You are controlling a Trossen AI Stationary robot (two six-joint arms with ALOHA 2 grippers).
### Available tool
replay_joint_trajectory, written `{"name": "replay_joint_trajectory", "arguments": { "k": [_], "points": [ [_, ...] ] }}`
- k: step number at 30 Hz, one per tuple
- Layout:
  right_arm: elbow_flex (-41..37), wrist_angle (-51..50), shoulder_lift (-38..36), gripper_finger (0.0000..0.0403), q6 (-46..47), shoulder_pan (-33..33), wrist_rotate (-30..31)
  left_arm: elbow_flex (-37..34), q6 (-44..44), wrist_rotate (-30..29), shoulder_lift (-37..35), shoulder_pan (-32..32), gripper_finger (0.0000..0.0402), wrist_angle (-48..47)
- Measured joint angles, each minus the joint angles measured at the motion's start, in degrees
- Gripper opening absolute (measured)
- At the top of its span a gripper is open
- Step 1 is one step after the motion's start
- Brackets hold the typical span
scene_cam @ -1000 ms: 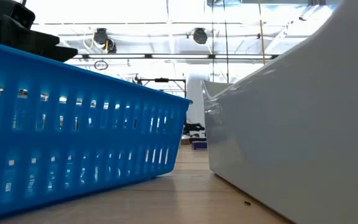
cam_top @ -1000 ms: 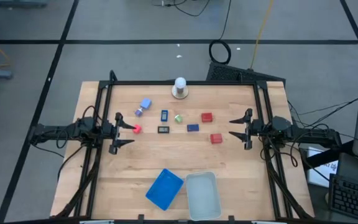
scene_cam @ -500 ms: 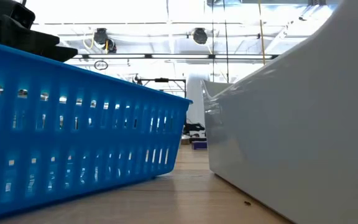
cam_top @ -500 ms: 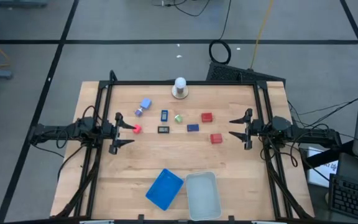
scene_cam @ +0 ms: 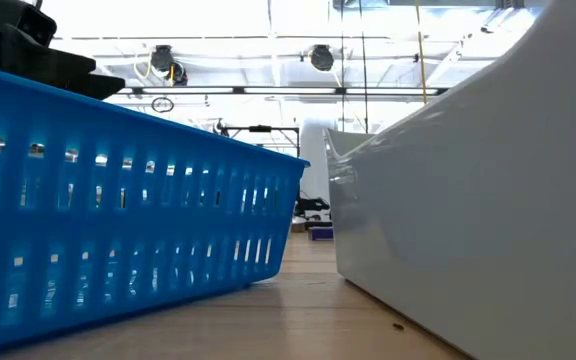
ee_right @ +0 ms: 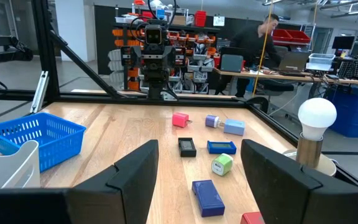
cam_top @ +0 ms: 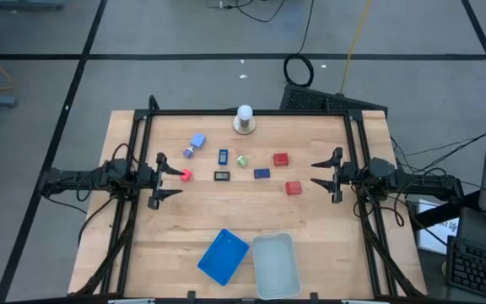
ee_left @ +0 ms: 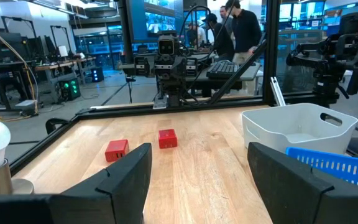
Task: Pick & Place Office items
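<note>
- Nine or so small office items lie scattered across the far half of the table (cam_top: 327,253), none yet in a tray.
- Nearest my left gripper (cam_top: 160,180) is a small red piece (cam_top: 186,175), just beside the fingertips; a light blue block (cam_top: 197,140) with a purple bit (cam_top: 189,152) lies farther back.
- In the middle sit a blue rectangle (cam_top: 224,156), a black rectangular piece (cam_top: 222,176), a green bit (cam_top: 242,160) and a dark blue rectangle (cam_top: 261,173).
- Toward my right gripper (cam_top: 325,173) are two red blocks, one (cam_top: 281,158) farther back and one (cam_top: 293,187) nearer the front.
- Both grippers hover at opposite table edges, fingers spread wide and holding nothing.
- The blue tray (cam_top: 224,256) and the white tray (cam_top: 275,265) stand side by side at the front edge, well apart from every piece.
- I judge the first pick is yet to start. The red piece by my left fingers is the easy start: I should centre it between the pads and come down straight before closing.
- The middle pieces lie close together, so I should approach each along its short side to avoid nudging neighbours.
- I should stay clear of the white ball on its round base (cam_top: 244,118) at the back.
</note>
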Motion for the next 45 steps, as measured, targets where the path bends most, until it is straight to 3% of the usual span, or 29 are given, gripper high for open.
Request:
{"name": "replay_joint_trajectory", "arguments": {
  "k": [23, 34, 45],
  "points": [
    [0.0, 1.5, 0.0, 0.0222, 0.1, 0.0, 0.0, 0.0, 0.0, 0.0, 0.0, 0.0, 0.0269, 0.0],
    [0.0, 11.6, 0.0, 0.0222, 21.5, 0.0, 0.0, 0.0, 0.0, 0.0, 0.0, 0.0, 0.0269, 0.0],
    [0.0, 11.6, 0.0, 0.0222, 22.6, 0.0, 1.7, 0.0, 0.0, 0.0, 0.0, 0.0, 0.0269, 0.0]
  ]
}}
